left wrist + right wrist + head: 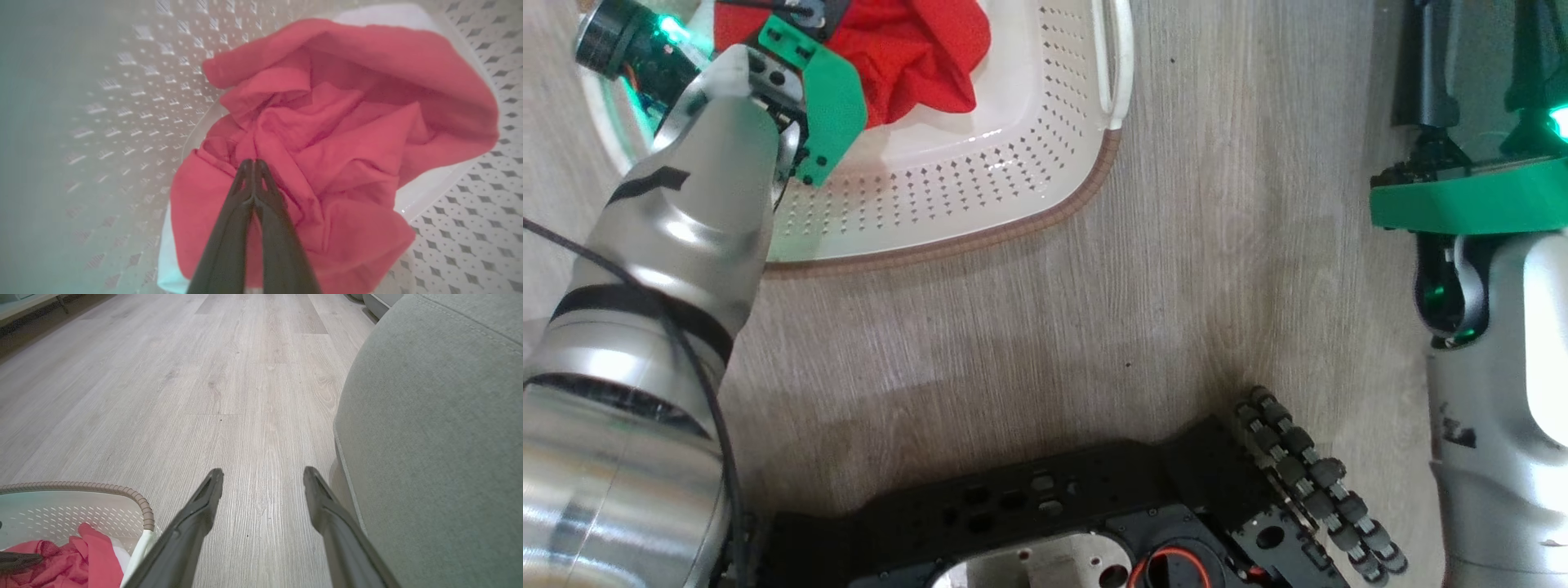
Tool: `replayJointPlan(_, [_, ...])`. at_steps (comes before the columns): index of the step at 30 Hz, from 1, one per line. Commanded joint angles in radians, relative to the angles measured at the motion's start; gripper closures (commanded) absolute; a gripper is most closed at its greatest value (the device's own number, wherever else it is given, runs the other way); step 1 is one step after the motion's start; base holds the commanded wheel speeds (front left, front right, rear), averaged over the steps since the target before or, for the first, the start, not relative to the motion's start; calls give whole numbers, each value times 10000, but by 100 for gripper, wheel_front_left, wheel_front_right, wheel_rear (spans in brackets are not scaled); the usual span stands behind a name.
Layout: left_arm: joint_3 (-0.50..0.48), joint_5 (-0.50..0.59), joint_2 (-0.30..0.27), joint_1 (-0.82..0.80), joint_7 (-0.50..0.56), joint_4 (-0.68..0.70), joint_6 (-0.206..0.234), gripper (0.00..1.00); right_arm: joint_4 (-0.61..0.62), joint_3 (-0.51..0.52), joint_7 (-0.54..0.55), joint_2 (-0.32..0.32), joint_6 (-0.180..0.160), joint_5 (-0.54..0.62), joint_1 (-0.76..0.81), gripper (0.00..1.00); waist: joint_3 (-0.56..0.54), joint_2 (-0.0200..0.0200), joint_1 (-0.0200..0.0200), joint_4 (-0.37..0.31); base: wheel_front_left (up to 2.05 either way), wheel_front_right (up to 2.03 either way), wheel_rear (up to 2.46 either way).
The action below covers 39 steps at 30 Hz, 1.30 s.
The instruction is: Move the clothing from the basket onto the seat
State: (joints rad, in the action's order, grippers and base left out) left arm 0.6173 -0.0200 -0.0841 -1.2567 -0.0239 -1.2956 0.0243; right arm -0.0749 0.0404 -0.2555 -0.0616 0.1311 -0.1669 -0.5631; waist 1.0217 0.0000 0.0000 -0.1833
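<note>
Nearest in the head view is the robot's dark base [1054, 506], standing on the pale wood floor [1013, 343]. On the near right, the right hand [263, 473] is held well above that floor with its fingers well apart and nothing between them. It is idle.

Further off on the left, the left arm [686, 229] reaches down into the basket [980, 237], which stands on the floor. The clothing [347, 134] lies crumpled inside the basket, bunched toward its far left part, with bare cream bottom showing on the near right side. The left hand [254, 163] has its two fingers pressed together, tips pinched on a raised fold of the red cloth, with creases running in toward them. How deep the pinch bites cannot be told.

The seat [441, 437] rises to the right, just beside the right hand and well apart from the basket.

The step in hand looks like the grasp itself: the cloth is caught but not yet lifted. The next move likely calls for a straight lift high enough for the hanging cloth to clear the rim, then a swing rightward across the floor to the seat. A shallow pinch on so loose a fold could slip.
</note>
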Motion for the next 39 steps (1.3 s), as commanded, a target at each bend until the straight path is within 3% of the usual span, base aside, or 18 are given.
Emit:
replayJointPlan(1, [-216,-232,-172,97,-354,210,-34,100,183,-80,-63,114,-4,19,329,0,-139,0,0,117,0,0,0])
replayJointPlan(9, [-731,-1201,219,526,-1740,708,-274,100,20,134,-63,114,-4,167,585,0,-986,0,0,565,0,0,0])
replayJointPlan(16, [-978,-1920,318,1276,-2246,1352,-450,100,-143,214,-63,114,-4,224,934,0,-2110,0,0,793,0,0,0])
replayJointPlan(24, [-1999,-3312,330,3436,-2374,3256,-610,100,-685,258,-63,114,-4,408,2053,0,-4585,0,0,948,0,0,0])
replayJointPlan(30, [-2744,-3828,37,5584,-2377,4975,-697,100,-1132,262,-63,108,-4,622,3146,0,-6431,0,0,1081,0,0,0])
replayJointPlan(39, [-3286,-4251,-405,8059,-2274,6817,-393,100,-1524,387,-63,-1,-4,786,4578,0,-8584,0,0,1455,0,0,0])
